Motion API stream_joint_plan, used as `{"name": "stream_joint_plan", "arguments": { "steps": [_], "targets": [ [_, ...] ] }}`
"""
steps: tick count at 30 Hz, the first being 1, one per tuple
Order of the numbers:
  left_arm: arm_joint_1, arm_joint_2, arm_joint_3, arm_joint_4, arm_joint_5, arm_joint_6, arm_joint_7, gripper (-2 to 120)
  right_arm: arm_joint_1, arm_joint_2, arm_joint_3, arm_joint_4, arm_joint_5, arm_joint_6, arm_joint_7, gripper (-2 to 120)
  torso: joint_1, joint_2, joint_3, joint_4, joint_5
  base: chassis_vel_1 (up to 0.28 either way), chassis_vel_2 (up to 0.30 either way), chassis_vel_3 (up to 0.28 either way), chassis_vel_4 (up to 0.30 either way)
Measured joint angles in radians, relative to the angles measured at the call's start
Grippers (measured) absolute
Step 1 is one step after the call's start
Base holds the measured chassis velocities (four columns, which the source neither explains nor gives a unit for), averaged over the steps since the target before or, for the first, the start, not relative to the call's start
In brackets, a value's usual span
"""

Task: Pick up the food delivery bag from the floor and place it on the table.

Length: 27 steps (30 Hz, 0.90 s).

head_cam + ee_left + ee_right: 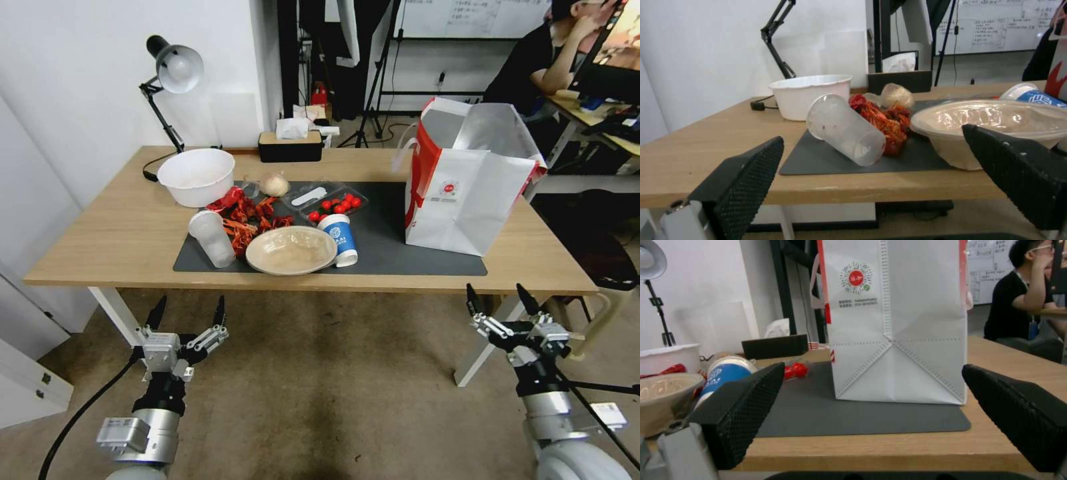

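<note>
Food delivery bag: upright on the table, at the right end of the dark grey mat, mouth open, foil lining showing, free of both grippers. Left of it on the mat: blue paper cup on its side, lidded bowl, tipped clear cup. Left gripper: at about tabletop height, short of the table's near edge, fingers apart, empty. Right gripper: likewise at about tabletop height before the table edge, facing the bag, fingers spread, empty.
</note>
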Motion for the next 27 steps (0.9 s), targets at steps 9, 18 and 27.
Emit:
{"name": "stream_joint_plan", "arguments": {
  "steps": [9,18,27],
  "targets": [
    [0.001,-0.001,0.001,0.010,0.009,-0.016,0.000,100,0.000,0.003,-0.004,0.018,-0.005,-0.018,0.012,100,0.000,0.000,0.000,0.0000,0.0002,0.000,0.000,0.000,0.000],
    [0.003,-0.003,-0.001,-0.004,0.008,-0.019,-0.009,100,-0.001,0.003,-0.005,0.039,-0.003,-0.035,0.029,100,0.000,0.000,0.000,0.0000,0.0001,0.000,0.000,0.000,0.000],
    [0.007,-0.002,-0.009,-0.025,0.006,-0.019,-0.014,100,-0.010,0.018,-0.011,0.053,-0.008,-0.051,0.043,100,0.000,0.000,0.000,-0.0001,0.0001,0.000,0.000,0.000,0.000]
  ]
}}
